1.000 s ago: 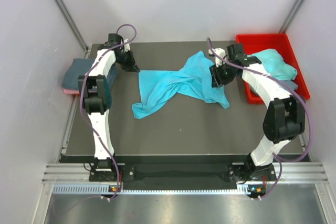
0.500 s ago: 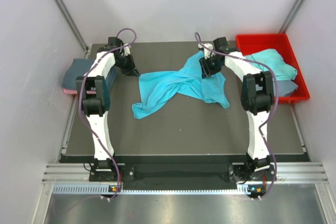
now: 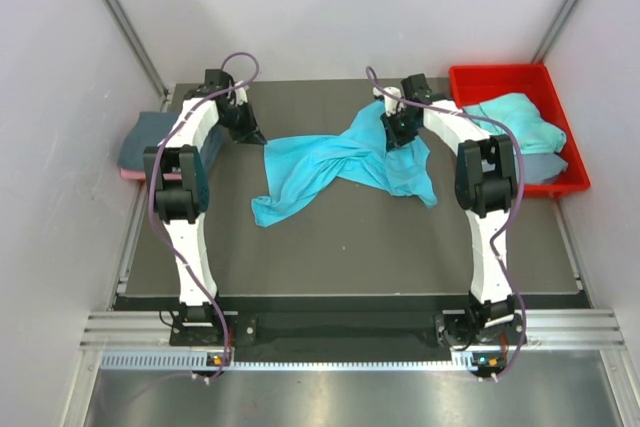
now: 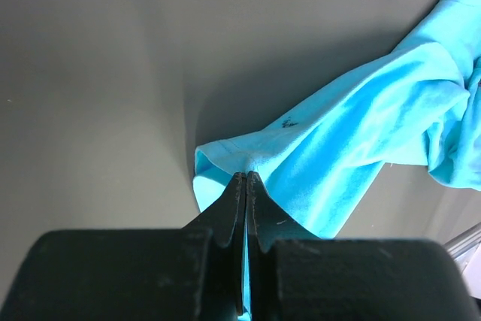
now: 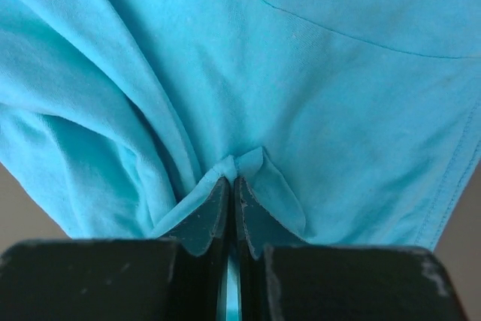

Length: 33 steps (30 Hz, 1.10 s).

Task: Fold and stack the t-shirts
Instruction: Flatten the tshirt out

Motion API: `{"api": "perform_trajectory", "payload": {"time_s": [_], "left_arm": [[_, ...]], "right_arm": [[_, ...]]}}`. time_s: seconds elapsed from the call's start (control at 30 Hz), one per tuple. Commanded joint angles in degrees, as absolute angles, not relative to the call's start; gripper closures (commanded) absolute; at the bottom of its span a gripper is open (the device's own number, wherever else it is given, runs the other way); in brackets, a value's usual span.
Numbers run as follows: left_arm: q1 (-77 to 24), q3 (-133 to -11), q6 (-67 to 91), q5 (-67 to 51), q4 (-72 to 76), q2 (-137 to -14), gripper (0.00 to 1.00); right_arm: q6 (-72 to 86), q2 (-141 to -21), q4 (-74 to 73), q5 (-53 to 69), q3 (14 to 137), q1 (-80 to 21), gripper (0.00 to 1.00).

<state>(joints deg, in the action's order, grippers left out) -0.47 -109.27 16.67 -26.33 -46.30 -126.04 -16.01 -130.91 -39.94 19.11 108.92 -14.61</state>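
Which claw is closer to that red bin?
Right. The right claw is a short way from the red bin; the left claw is at the table's opposite side.

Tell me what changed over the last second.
The right arm swung left, away from the red bin, and the right hand edged left over the turquoise t-shirt and shut on a fold of it. The left hand stayed clamped on the shirt's corner; the shirt barely shifted.
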Motion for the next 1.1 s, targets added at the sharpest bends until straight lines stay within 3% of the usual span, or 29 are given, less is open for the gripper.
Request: {"api": "perform_trajectory", "payload": {"time_s": [0.0,0.3,0.7,0.87,1.07], "left_arm": [[-0.53,-111.44,17.32,-27.86,-44.56,-124.19,1.0],[-0.44,-120.14,13.27,-27.16,-44.82,-122.96,1.0],[-0.44,-124.72,8.7,-26.19,-45.44,-118.39,1.0],[-0.44,-123.93,8.53,-27.07,-45.7,-117.07,1.0],[-0.44,-121.64,8.7,-27.07,-45.88,-116.81,1.0]], "right_arm": [[-16.79,-124.99,-39.29,18.28,112.41,-15.38,1.0],[-17.75,-111.82,-39.55,15.56,112.59,-14.94,1.0],[-21.44,-95.63,-39.11,10.37,101.18,-13.89,1.0],[-20.39,-97.29,-37.8,13.18,97.83,-14.76,1.0],[-17.58,-111.84,-36.38,17.22,103.17,-19.68,1.0]]}}
